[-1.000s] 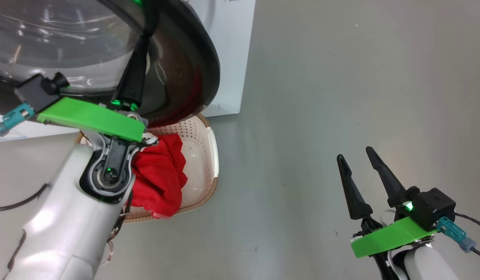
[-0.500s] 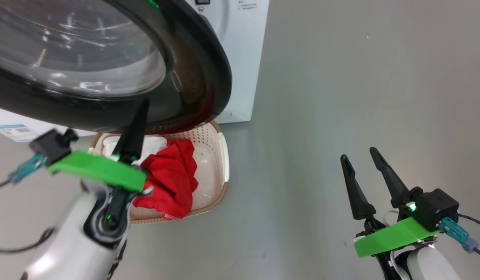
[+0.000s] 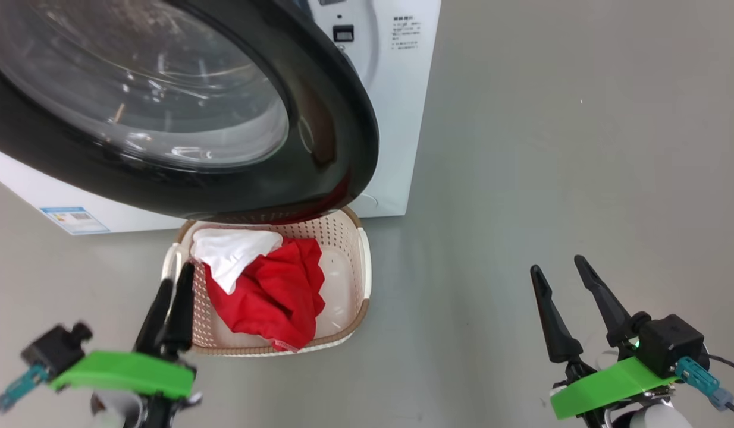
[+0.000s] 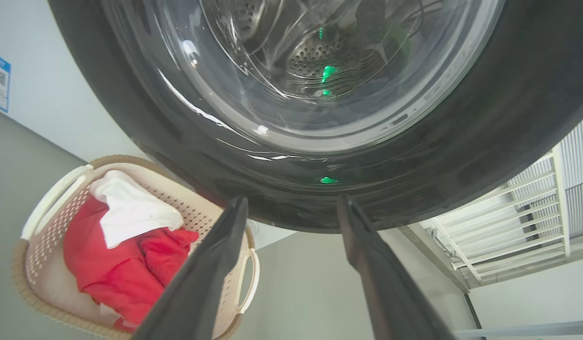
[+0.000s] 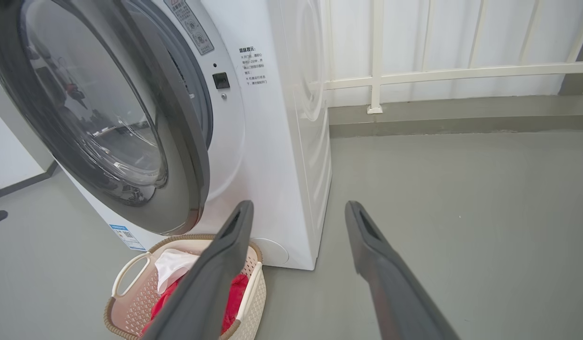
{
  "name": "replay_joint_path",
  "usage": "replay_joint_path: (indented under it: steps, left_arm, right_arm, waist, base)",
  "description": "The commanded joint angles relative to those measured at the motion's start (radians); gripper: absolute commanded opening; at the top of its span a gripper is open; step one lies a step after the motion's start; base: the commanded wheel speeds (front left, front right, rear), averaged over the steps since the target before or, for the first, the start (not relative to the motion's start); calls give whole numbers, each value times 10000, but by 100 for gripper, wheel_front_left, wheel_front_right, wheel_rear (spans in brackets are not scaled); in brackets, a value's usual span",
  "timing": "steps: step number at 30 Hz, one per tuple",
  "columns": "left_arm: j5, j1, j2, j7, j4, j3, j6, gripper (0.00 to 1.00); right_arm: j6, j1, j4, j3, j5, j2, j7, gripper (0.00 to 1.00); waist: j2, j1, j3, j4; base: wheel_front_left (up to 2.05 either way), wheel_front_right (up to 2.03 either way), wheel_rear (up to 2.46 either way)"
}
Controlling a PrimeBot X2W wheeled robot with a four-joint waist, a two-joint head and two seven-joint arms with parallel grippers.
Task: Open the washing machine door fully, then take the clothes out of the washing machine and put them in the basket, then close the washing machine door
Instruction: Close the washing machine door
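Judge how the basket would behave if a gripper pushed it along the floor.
The basket looks like thin perforated plastic on a smooth floor, so it would probably slide rather than tip. The clothes inside are soft and slumped low, likely adding little weight; the red hem at the near rim might drag.

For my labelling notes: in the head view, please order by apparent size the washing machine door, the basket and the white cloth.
1. washing machine door
2. basket
3. white cloth
The door's nearness may exaggerate it.
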Motion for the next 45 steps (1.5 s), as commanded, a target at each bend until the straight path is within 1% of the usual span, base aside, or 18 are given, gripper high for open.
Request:
replay_joint_path:
  steps: [1, 4, 5, 8, 14, 19, 24, 34, 38, 42, 45]
  left_arm:
    - [350, 372, 206, -79, -356, 672, -67, 100]
    - [836, 987, 193, -79, -490, 1040, -67, 100]
    - [836, 987, 193, -79, -490, 1040, -67, 100]
    - [1476, 1473, 204, -79, -583, 1336, -67, 100]
    - [3044, 2219, 70, -79, -962, 2141, -67, 100]
    - [4846, 2736, -74, -79, -1434, 2817, -67, 100]
    - [6540, 3109, -329, -79, -1733, 3240, -67, 100]
    - [8935, 3592, -1074, -80, -2692, 4256, -67, 100]
    - [9618, 3777, -1341, -80, -3064, 4523, -67, 100]
    - [9875, 3878, -1558, -80, -3155, 4608, -67, 100]
    - [9912, 3880, -1609, -80, -3158, 4613, -67, 100]
  right_arm:
    - [71, 105, -210, 102, -117, 5, -65, 100]
    - [71, 277, -210, 1, -142, 3, -65, 100]
    - [71, 277, -210, 1, -142, 3, -65, 100]
    - [71, 453, -219, -88, -147, -17, -65, 100]
    - [71, 791, -248, -266, -151, -50, -65, 100]
    - [71, 1026, -278, -436, -132, -62, -65, 100]
    - [71, 1199, -310, -594, -67, -56, -65, 100]
    - [71, 1438, -458, -690, -64, -106, -65, 100]
    - [71, 1443, -514, -698, -75, -106, -65, 100]
    - [71, 1413, -540, -709, -91, -96, -65, 100]
    - [71, 1401, -533, -707, -91, -92, -65, 100]
  waist:
    - [0, 0, -197, 96]
    - [0, 0, -318, 108]
    - [0, 0, -318, 108]
    - [0, 0, -409, 110]
    - [0, 0, -532, 74]
    - [0, 0, -581, 30]
    - [0, 0, -653, -1]
    - [0, 0, -802, -71]
    - [0, 0, -810, -94]
    - [0, 0, -786, -82]
    - [0, 0, -790, -65]
  base:
    - [0, 0, 0]
    - [0, 0, 0]
    - [0, 0, 0]
    - [0, 0, 0]
    - [0, 0, 0]
    - [0, 0, 0]
    - [0, 0, 0]
    - [0, 0, 0]
    - [0, 0, 0]
    - [0, 0, 0]
    - [0, 0, 0]
